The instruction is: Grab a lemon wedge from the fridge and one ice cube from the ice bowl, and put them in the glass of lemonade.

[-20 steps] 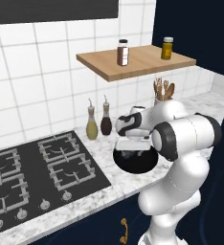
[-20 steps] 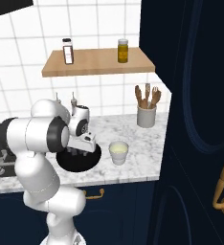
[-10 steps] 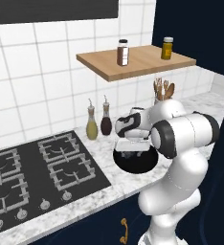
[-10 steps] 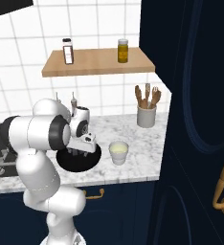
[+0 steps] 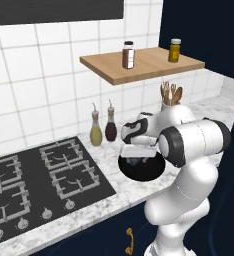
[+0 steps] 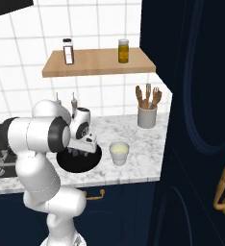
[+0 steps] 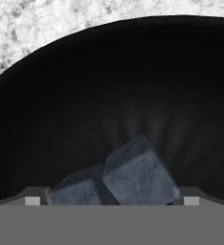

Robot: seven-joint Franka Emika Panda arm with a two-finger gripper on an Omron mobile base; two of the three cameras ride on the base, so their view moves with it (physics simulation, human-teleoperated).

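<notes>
The black ice bowl (image 5: pixel 148 173) (image 6: pixel 72 164) (image 7: pixel 109 81) sits on the marble counter right of the stove. My gripper (image 5: pixel 139 160) (image 6: pixel 81 150) (image 7: pixel 111 201) points down into it, open, its fingertips (image 7: pixel 32 200) wide apart just above the bowl floor. Two greyish ice cubes (image 7: pixel 138 174) lie together between the tips; the larger one is to the right, the smaller one (image 7: pixel 75 191) to the left. Nothing is gripped. The glass of lemonade (image 6: pixel 118 153) stands on the counter just right of the bowl. The lemon wedge and the fridge are out of view.
A grey holder of wooden utensils (image 6: pixel 147 115) (image 5: pixel 170 102) stands at the back. Two oil bottles (image 5: pixel 103 130) are by the wall, and a wooden shelf (image 6: pixel 97 62) with two jars hangs above. The black stove (image 5: pixel 39 180) is to the left, and a tall navy cabinet (image 6: pixel 201 120) to the right.
The hand has sunk slightly lower into the bowl; the jaws have stayed wide open. Nothing else has moved.
</notes>
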